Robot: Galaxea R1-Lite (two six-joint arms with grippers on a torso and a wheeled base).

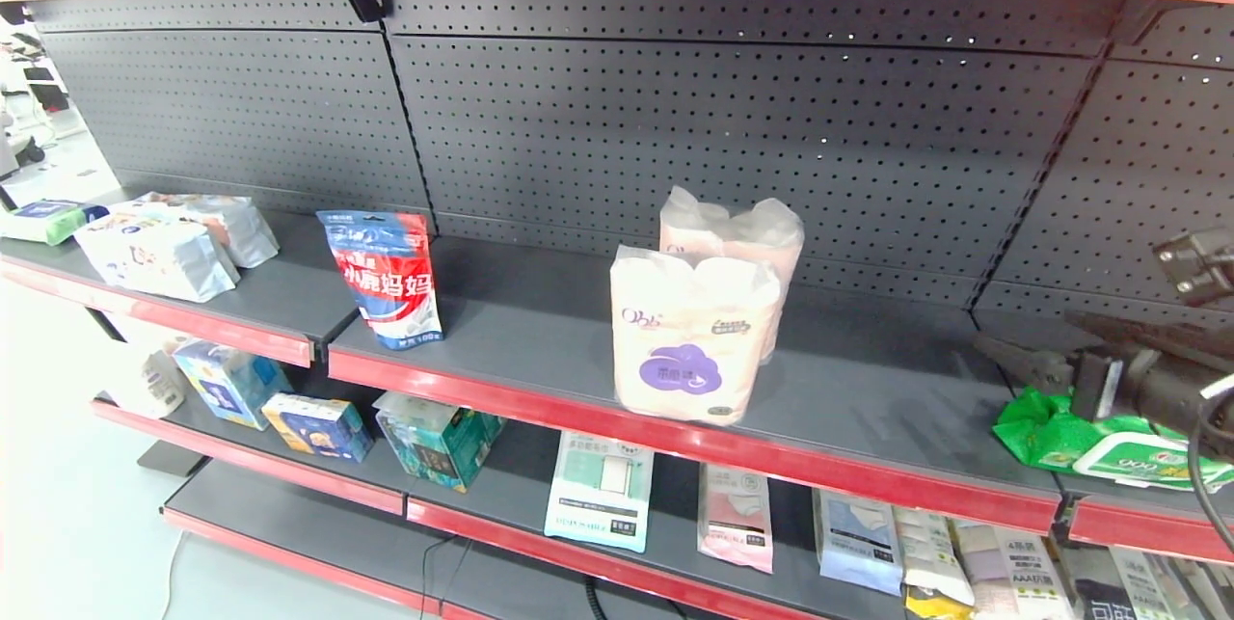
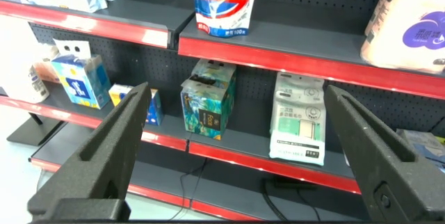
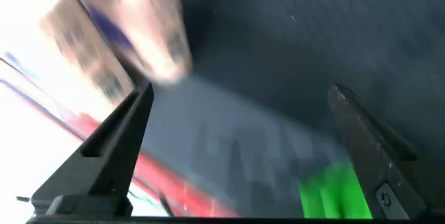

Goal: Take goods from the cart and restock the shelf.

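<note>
The middle shelf holds a green wet-wipe pack at the right end. My right gripper hovers just above it, open with nothing between its fingers. The right wrist view shows the same right gripper over the dark shelf board, the green pack beside one finger and a blurred pale pack farther off. My left gripper is open and holds nothing, facing the lower shelves from a distance.
Two pink toilet-roll packs stand mid-shelf, with a red-and-blue pouch and white packs to their left. The lower shelf carries a teal box, a blue box and a white-green flat pack. Free board lies between rolls and wipes.
</note>
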